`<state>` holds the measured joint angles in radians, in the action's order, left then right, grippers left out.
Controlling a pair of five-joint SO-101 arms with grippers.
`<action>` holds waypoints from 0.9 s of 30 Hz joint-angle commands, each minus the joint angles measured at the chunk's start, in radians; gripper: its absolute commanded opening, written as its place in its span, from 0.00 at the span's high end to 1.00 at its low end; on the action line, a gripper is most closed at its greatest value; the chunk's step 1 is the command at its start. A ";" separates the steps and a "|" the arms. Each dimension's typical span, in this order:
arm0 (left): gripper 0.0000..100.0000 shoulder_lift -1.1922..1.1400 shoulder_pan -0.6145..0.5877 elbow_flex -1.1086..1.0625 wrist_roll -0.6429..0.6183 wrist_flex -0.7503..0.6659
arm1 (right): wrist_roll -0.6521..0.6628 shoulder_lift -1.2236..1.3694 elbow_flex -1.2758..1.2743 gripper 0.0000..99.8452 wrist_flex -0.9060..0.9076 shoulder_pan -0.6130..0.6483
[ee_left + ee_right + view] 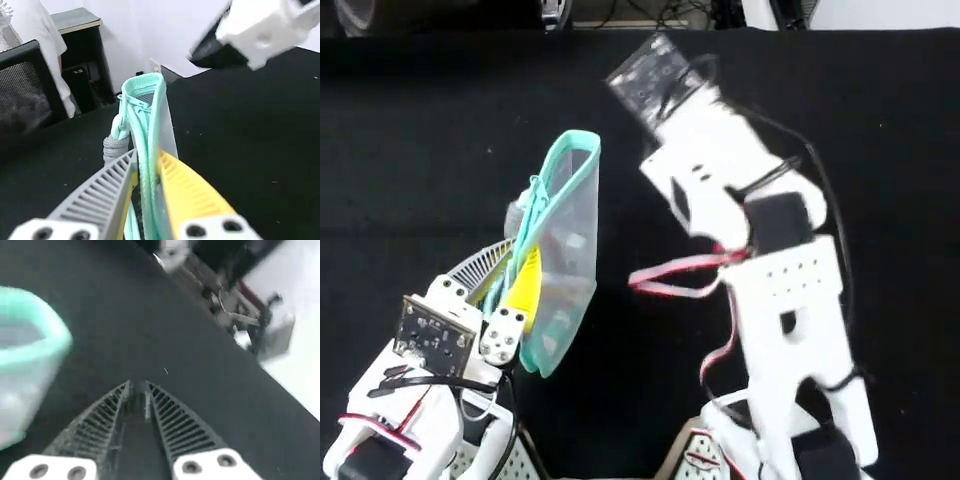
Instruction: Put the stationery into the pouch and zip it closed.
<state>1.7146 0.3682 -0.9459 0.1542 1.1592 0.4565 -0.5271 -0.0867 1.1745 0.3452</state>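
Pouch (570,230) was held up off the black table (420,130), standing on edge, teal zip border uppermost and running away from the left arm. Clear walls; contents could not be made out. The zip was open, its two teal edges apart at the far end.

Left gripper (515,262) sat near the table's front-left corner. Its grey finger (107,185) and yellow finger (187,192) were pressed against either side of the teal border, pinching the pouch between them (147,155). A grey ribbed piece (114,148) hung at the border just past the grey finger's tip; what it was could not be told.

Right arm (790,290) stretched from the front edge toward the table's middle, to the right of the pouch and apart from it. A white part of it crossed above the pouch in the left wrist view (260,25).

Right gripper (137,385) pointed down at bare black cloth, fingers drawn close together with nothing between them. The pouch's rounded teal end (25,355) lay off to one side of it, not touching.
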 commanded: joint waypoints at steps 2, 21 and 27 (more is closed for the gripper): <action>0.97 -0.002 0.107 -0.047 0.060 0.011 | -0.158 -0.059 0.111 0.79 0.031 0.129; 0.97 -0.008 0.340 -0.148 0.198 0.103 | -0.218 -0.027 0.202 0.82 0.267 0.253; 0.97 -0.008 0.341 -0.156 0.198 0.107 | -0.212 0.125 0.352 0.76 0.551 0.253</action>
<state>1.7192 0.7058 -1.0211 0.3445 1.2068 0.2447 -0.4503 0.1665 1.6088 0.5846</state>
